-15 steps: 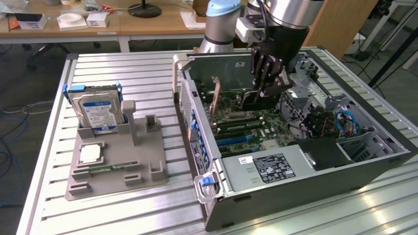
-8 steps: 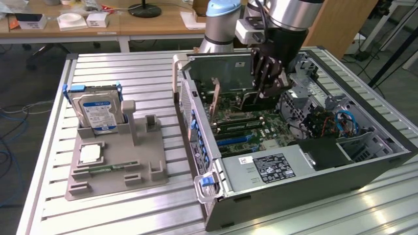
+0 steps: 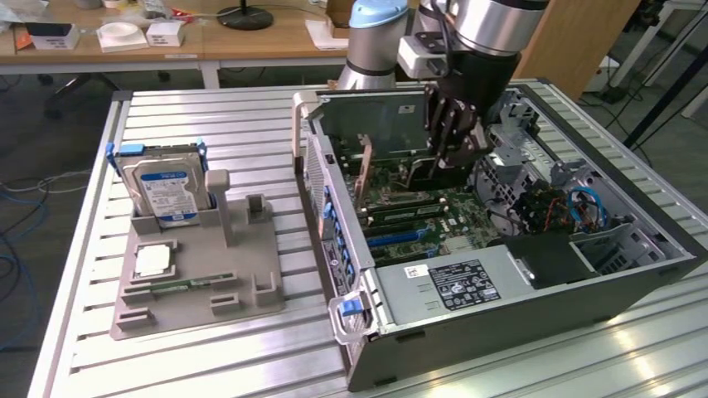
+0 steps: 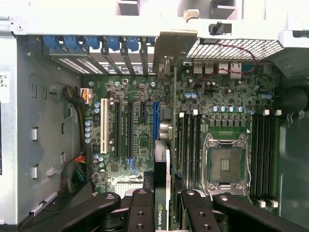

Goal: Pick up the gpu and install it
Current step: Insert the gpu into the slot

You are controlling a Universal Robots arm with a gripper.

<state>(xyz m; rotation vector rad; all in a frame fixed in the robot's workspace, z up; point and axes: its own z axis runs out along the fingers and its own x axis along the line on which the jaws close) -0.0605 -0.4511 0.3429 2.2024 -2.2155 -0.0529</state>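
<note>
— While the arm hangs over the open grey computer tower, what is its black multi-link gripper doing?

— It is clamped on the gpu, the thin dark green circuit card with a silver metal bracket at its far end. In the wrist view the card stands on edge between the black fingers, running straight away from the gripper toward the case's rear wall.

— And where does that card sit relative to the board?

— Right below the gripper lies the green motherboard. The card's edge lines up over the blue expansion slot, with the white slot and two black ones off to one side of it. On the other side of the gripper are the black memory slots and the bare silver processor socket. Whether the card is touching the slot or just above it, I cannot tell.

— Anything outside the case?

— Well away from the gripper, toward the exterior view's left, a grey moulded parts holder rests on the slatted aluminium table. A boxy silver hard drive with a blue label stands upright in it, a square silver processor chip lies flat nearer the front, and a narrow green memory stick lies just beside that.
</note>
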